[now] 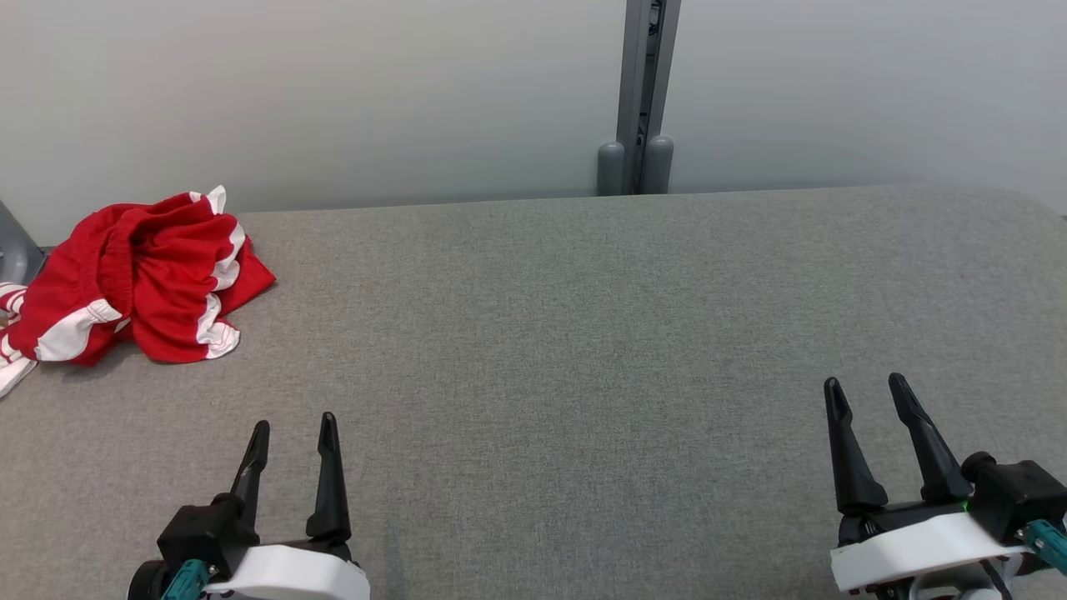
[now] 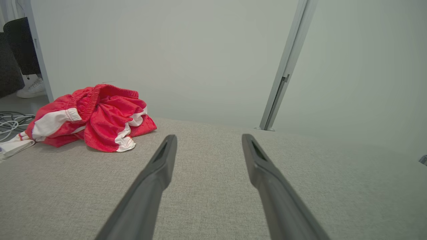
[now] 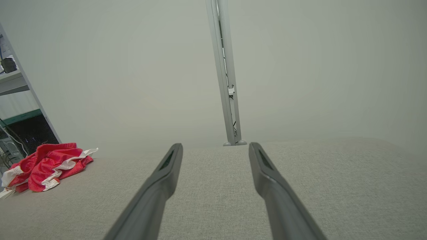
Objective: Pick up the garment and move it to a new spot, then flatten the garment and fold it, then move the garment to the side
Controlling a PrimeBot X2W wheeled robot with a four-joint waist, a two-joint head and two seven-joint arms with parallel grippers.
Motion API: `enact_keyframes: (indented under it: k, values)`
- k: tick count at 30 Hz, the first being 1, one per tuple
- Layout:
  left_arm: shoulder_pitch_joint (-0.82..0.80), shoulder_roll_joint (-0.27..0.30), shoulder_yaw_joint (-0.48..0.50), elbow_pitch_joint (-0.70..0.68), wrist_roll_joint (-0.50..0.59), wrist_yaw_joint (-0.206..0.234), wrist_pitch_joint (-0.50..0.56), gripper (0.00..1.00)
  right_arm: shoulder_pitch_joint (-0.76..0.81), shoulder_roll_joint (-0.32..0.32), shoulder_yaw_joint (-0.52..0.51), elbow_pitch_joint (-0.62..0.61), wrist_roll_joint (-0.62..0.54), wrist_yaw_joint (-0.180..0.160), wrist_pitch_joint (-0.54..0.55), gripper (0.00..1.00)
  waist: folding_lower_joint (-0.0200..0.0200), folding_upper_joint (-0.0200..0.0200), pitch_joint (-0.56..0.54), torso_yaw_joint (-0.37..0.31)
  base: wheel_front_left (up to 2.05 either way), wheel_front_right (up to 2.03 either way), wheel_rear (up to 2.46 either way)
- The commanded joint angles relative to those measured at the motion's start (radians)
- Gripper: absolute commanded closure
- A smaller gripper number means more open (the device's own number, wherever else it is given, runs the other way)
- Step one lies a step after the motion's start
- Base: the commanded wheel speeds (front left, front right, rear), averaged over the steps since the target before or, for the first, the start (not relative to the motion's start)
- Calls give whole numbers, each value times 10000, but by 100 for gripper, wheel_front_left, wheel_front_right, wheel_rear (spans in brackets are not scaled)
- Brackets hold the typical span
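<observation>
Fingers (image 1: pixel 329 475) on both sides are spread apart and grasp nothing. I see my left gripper (image 1: pixel 294 421) low on my left, released, its two dark prongs pointing up the table and hovering over bare cloth. My right gripper (image 1: pixel 865 382) sits low on the right in the same state, prongs wide, tilted a little to the left. The two are well apart from each other, with open grey table (image 1: pixel 542 333) between them.

The garment (image 1: pixel 158 275) lies in a crumpled heap at the far left of the table, close to the back edge. It is red with white stripes and an elastic waistband on top. It is ahead of the left gripper and off to its left, touching neither gripper. Its leftmost white part reaches the table's left edge.

Behind the table stands a pale wall (image 1: pixel 333 83) with a grey upright post (image 1: pixel 642 83). In the left wrist view, cables (image 2: pixel 10 121) and a white shoe (image 2: pixel 31 90) show past the heap.
</observation>
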Motion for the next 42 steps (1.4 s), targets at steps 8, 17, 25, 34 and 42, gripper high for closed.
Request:
enact_keyframes:
  k: [8, 17, 25, 34, 42]
  values:
    - [80, 61, -37, 79, 521, 114, -221, 0, -51, -90, 6, 22, -646, 20, -240, 0, 0, 0, -5, 31, 0, 0, 0]
    - [73, 66, -90, 291, 871, 183, -351, 0, -59, -96, 55, 60, -1101, 22, -383, 0, 0, 0, 8, 37, 0, 0, 0]
    - [21, 65, -88, 477, 725, 156, -339, 0, -102, -94, 36, 150, -991, 20, -382, 0, 0, 0, 18, 29, 0, 0, 0]
    - [-53, 65, -96, 548, 775, 168, -339, 0, -115, -93, 60, 159, -1016, 20, -382, 0, 0, 0, 41, 32, 0, 0, 0]
    - [-73, 65, -82, 513, 830, 176, -339, 0, -148, -93, 88, 159, -1067, 20, -382, 0, 0, 0, 52, 19, 0, 0, 0]
